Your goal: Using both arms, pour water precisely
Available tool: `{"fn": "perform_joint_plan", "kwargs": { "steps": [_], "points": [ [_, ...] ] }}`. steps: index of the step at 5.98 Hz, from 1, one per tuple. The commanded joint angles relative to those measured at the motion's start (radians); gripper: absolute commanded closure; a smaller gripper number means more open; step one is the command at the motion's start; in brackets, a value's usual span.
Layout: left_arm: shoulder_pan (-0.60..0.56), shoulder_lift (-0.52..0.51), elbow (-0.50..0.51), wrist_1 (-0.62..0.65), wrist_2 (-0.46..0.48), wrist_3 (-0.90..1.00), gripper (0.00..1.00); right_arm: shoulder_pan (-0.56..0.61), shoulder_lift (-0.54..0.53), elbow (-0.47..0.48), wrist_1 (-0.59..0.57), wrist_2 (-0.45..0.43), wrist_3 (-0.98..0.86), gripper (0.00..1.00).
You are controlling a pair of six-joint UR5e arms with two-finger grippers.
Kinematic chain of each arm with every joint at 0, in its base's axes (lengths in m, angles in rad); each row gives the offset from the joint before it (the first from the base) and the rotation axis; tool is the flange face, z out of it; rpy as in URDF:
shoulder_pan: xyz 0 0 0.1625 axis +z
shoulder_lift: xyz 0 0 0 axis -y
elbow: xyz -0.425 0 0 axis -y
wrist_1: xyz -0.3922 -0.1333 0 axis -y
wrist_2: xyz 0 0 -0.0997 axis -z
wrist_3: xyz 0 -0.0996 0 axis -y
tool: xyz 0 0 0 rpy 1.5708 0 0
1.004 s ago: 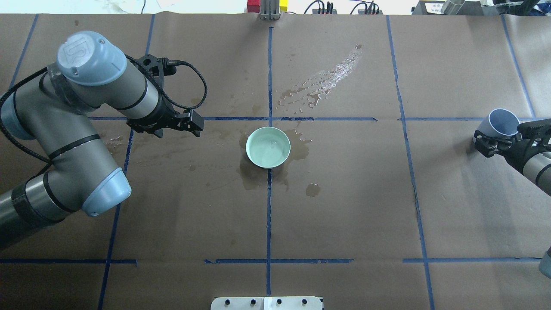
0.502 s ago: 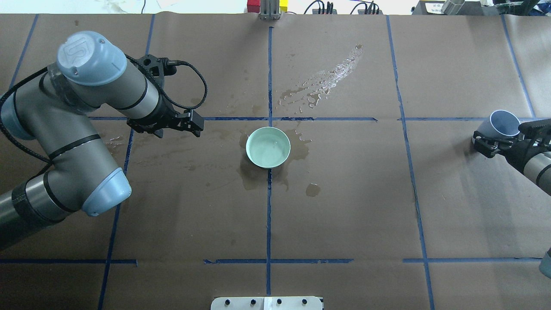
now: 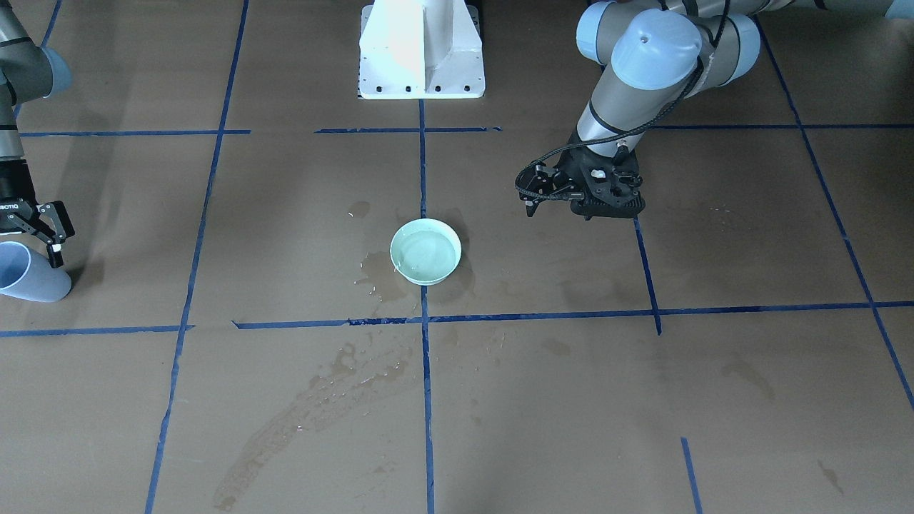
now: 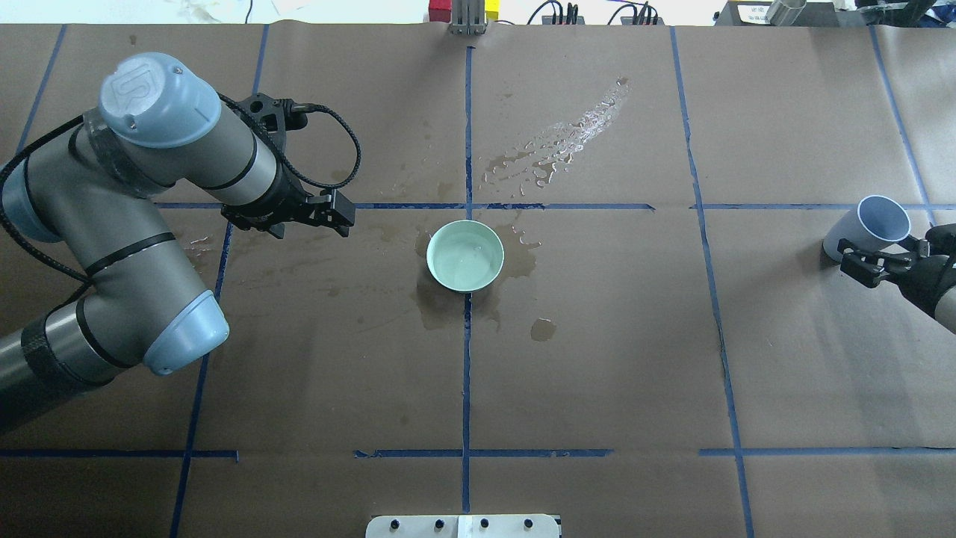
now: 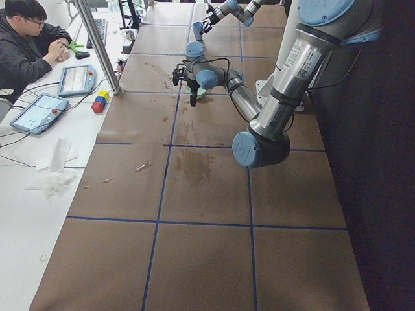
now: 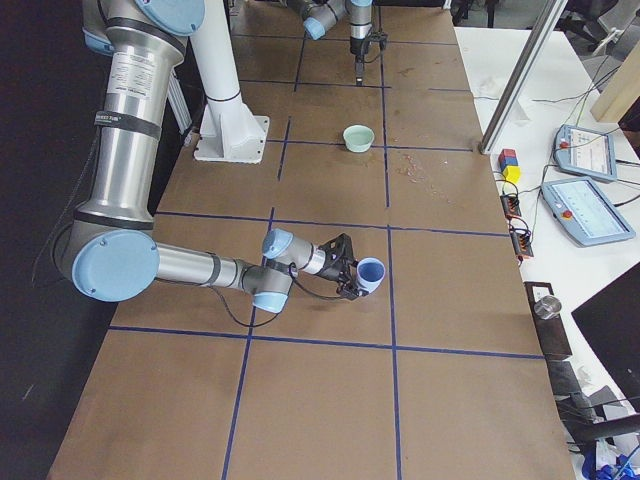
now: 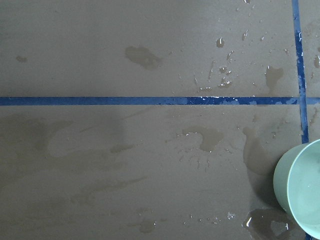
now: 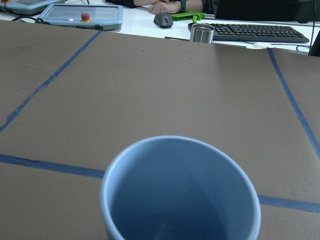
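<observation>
While the silver-grey, blue-capped left arm (image 4: pixel 149 187) hangs at the left of the overhead view, its black left gripper (image 4: pixel 337 214) hovers over wet paper and holds nothing. Its jaws are parted, and its wrist camera shows only damp stains and the bowl's edge at lower right. Moving toward the centre, the round mint-green bowl (image 4: pixel 429 255) sits on a blue tape line just beside a crossing, and the water (image 4: pixel 467 261) lies in it as a shallow glossy pool. More has escaped: dark puddles ring the bowl on the brown paper table cover (image 4: pixel 597 359), and a glistening spill streak (image 4: pixel 567 138) runs toward the upper centre. At the far right edge, the pale blue plastic cup (image 4: pixel 866 224) stands on the paper, and in the right wrist view it looks empty, though its bottom is dim. The black right gripper (image 4: pixel 850 259) on the right arm (image 4: pixel 942 299) sits just beside the cup with its jaws spread. You cannot tell whether a fingertip touches the wall. Your pour looks finished, and the step in hand appears to be letting go of the cup. Next, draw the right gripper straight back, jaws kept wide, so that no finger clips the light cup and tips it.
</observation>
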Motion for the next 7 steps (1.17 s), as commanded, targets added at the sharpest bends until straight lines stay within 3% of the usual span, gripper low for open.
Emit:
{"fn": "perform_joint_plan", "kwargs": {
  "steps": [1, 4, 5, 6, 7],
  "points": [
    [0.0, 0.003, -0.001, 0.0, 0.0, 0.0, 0.0, -0.036, -0.004, 0.0, 0.035, 0.017, 0.028, 0.0],
    [0.0, 0.003, -0.003, 0.0, -0.001, 0.0, 0.0, -0.044, -0.128, 0.005, 0.187, 0.09, 0.027, 0.0],
    [0.0, 0.001, -0.003, 0.0, 0.0, 0.0, 0.0, -0.036, -0.161, 0.021, 0.213, 0.152, 0.024, 0.0],
    [0.0, -0.002, -0.003, 0.0, 0.002, -0.018, 0.0, 0.029, -0.168, 0.026, 0.214, 0.244, 0.015, 0.0],
    [0.008, -0.006, -0.003, -0.002, 0.005, -0.036, 0.0, 0.205, -0.156, 0.022, 0.204, 0.474, -0.023, 0.0]
  ]
}}
